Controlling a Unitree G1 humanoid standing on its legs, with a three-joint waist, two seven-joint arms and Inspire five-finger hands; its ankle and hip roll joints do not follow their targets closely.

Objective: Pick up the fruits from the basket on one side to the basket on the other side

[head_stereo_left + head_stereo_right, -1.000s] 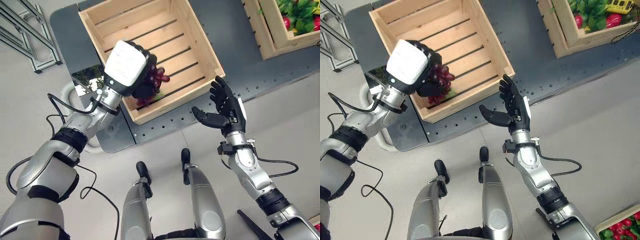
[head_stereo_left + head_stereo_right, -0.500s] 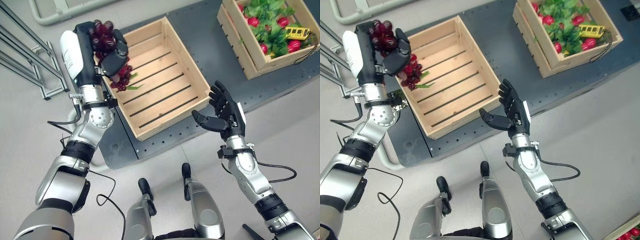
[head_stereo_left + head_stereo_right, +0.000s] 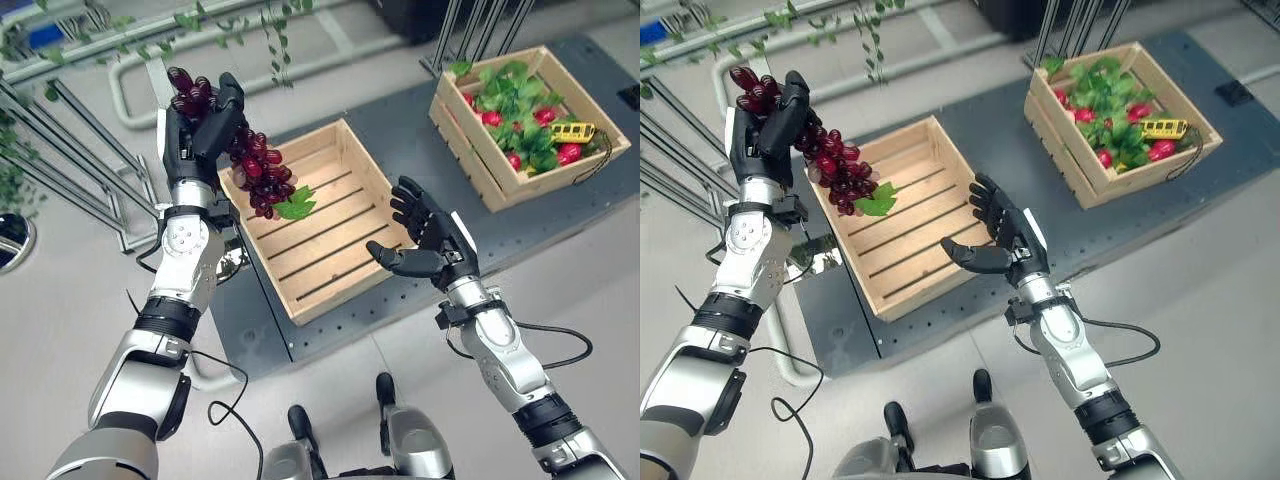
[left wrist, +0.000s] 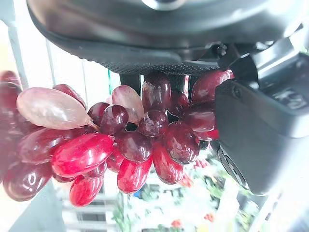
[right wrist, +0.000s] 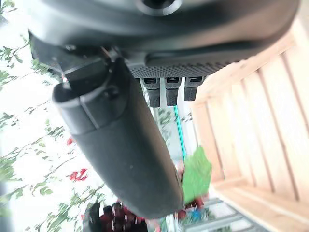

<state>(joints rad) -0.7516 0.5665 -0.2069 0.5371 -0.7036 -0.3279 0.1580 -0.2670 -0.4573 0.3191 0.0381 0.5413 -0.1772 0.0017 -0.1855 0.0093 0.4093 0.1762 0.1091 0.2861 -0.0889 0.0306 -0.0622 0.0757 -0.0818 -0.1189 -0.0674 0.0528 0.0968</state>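
The left hand (image 3: 195, 135) is raised high above the far-left corner of the empty crate (image 3: 318, 228), its fingers and thumb curled round a bunch of dark red grapes (image 3: 250, 165). The bunch hangs from the hand down over the crate's left wall, with a green leaf (image 3: 295, 205) at its lower end — clear of the slats below. In the left wrist view the grapes (image 4: 120, 140) sit pressed between the palm and the thumb.

The right hand (image 3: 430, 240) hovers, palm facing left, at the crate's near-right corner, fingers spread and relaxed, holding nothing.

The crate is bare slatted wood and stands on a dark grey platform (image 3: 420, 130) dotted with rows of small holes. Well apart, at the platform's far-right end, a second crate (image 3: 525, 120) holds green leaves, red fruit and a small yellow thing.

The floor (image 3: 60, 320) is pale grey. Metal rails (image 3: 60, 175) run slanting at the left, a pale tube frame (image 3: 140, 70) lies beyond the platform, and trailing green vines (image 3: 240, 20) hang along the top — more leaves show at the far left.
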